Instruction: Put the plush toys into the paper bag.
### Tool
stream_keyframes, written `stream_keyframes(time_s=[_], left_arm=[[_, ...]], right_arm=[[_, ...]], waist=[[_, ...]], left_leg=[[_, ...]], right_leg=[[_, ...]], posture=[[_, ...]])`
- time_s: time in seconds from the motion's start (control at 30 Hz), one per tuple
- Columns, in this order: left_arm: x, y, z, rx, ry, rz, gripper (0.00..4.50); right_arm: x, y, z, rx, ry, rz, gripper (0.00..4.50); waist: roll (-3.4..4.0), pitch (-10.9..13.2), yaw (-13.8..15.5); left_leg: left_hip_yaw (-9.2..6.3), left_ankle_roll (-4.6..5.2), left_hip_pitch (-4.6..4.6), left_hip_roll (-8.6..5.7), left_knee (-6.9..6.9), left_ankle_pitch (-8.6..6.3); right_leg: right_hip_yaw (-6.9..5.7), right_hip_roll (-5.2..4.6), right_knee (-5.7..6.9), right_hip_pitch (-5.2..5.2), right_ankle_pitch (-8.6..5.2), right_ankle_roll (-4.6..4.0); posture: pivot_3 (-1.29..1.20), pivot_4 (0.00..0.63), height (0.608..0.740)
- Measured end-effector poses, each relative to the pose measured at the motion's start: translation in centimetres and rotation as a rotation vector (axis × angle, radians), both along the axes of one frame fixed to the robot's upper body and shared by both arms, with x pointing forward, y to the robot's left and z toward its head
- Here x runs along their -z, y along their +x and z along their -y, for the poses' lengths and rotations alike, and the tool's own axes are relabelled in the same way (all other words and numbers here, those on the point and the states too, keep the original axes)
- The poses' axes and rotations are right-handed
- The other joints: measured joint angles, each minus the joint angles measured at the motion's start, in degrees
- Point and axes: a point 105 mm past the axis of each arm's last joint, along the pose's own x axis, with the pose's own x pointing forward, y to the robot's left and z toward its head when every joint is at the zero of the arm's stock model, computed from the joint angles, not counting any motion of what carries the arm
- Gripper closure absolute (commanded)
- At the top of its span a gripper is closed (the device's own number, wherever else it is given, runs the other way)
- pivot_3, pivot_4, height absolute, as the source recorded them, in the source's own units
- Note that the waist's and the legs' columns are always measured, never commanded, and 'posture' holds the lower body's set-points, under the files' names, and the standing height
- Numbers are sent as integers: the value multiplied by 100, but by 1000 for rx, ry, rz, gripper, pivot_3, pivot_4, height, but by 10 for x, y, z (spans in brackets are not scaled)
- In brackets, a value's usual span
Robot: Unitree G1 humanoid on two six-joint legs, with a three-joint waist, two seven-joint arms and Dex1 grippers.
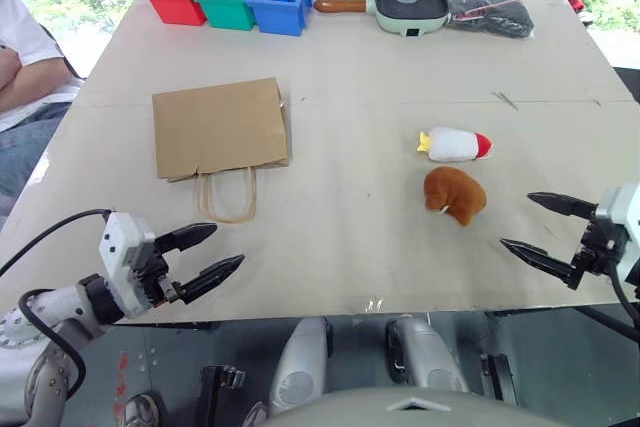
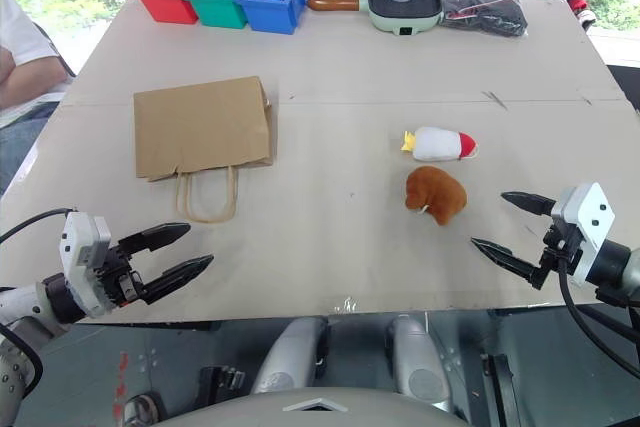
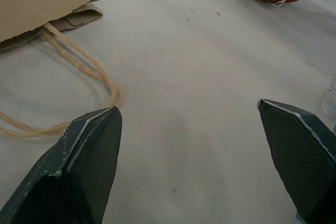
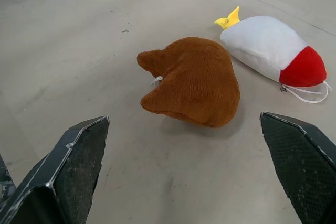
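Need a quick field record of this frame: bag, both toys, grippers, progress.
paper bag: lying flat on the table, handles toward the robot
rocket toy: white, red tip, on the table, right of the bag
brown toy: on the table just nearer the robot than the rocket toy, apart from it
left gripper: open, empty, near the bag handles
right gripper: open, empty, right of the brown toy
progress: no toy in the bag yet
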Motion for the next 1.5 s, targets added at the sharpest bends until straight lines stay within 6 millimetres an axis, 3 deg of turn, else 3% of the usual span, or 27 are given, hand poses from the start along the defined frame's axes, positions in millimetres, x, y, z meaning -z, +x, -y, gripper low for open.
stream_keyframes(time_s=[0.07,0.2,0.37,0.47,0.5,0.63,0.8,1.03,1.13,1.23,1.27,1.37,1.4,1.5], left_arm=[[0,2,2,7,0,2,29],[-13,26,19,62,-35,70,29],[-19,40,14,2,-52,89,29],[-20,47,1,-41,-16,115,29],[-19,48,-13,-43,78,130,29],[-25,43,-57,-24,375,196,29],[-17,44,-73,41,539,237,29],[-10,60,-53,168,614,314,29],[-6,64,-51,185,626,319,526],[-3,75,-47,225,637,317,1790],[-4,79,-48,228,630,311,2459],[-6,82,-47,242,608,301,3720],[-6,82,-46,248,586,287,4352],[-6,79,-45,259,496,223,4478]], right_arm=[[0,0,0,4,4,3,0],[-4,8,-16,-21,52,54,0],[-16,16,-39,-61,115,120,0],[-34,18,-73,-176,191,173,0],[-41,14,-93,-261,206,187,0],[-38,8,-119,-370,225,151,0],[-32,8,-130,-399,213,132,0],[-24,8,-129,-371,201,112,0],[-21,8,-128,-355,197,104,0],[-20,6,-129,-336,189,116,0],[-20,5,-129,-330,188,121,0],[-18,5,-128,-312,189,116,0],[-18,5,-128,-308,186,118,0],[-17,6,-127,-294,186,123,0]], waist=[[0,0,2],[0,-1,25],[2,-1,-51],[4,0,-46],[4,0,-41],[3,0,14],[-1,-2,40],[-1,-2,-7],[-1,-2,-29],[-1,-2,5],[-3,-3,4],[-4,-3,-10],[-4,-3,-12],[-4,-3,-22]], left_leg=[[0,0,1,0,0,0],[-5,0,-2,-1,13,0],[7,5,1,2,5,-3],[0,5,2,5,3,-3],[-3,5,1,5,2,-3],[-4,5,-5,-4,-2,-4],[1,8,-7,-4,3,-5],[0,8,-4,-2,-1,-5],[0,8,-5,1,-1,-5],[-6,8,-6,-1,4,-5],[-6,8,-7,-1,5,-5],[-4,8,-7,-1,6,-5],[-5,8,-6,-1,6,-5],[-6,8,-6,-1,6,-5]], right_leg=[[0,0,0,1,0,0],[-3,2,4,3,0,3],[6,4,6,-2,5,3],[2,9,11,-4,5,2],[0,10,10,-5,4,1],[-3,-3,-2,-5,3,-2],[-3,-15,-4,-3,3,-1],[-5,-3,3,-5,5,2],[-3,1,6,-7,5,2],[-9,2,9,-5,5,2],[-9,2,9,-5,5,3],[-8,2,9,-5,5,3],[-8,2,11,-5,5,3],[-8,3,13,-5,5,2]], posture=[[0,150,740],[0,150,740],[0,150,740],[0,150,740],[0,150,740],[0,150,740],[0,150,740],[0,150,740],[0,150,740],[0,150,740],[0,150,740],[0,150,740],[0,150,740],[0,150,740]])
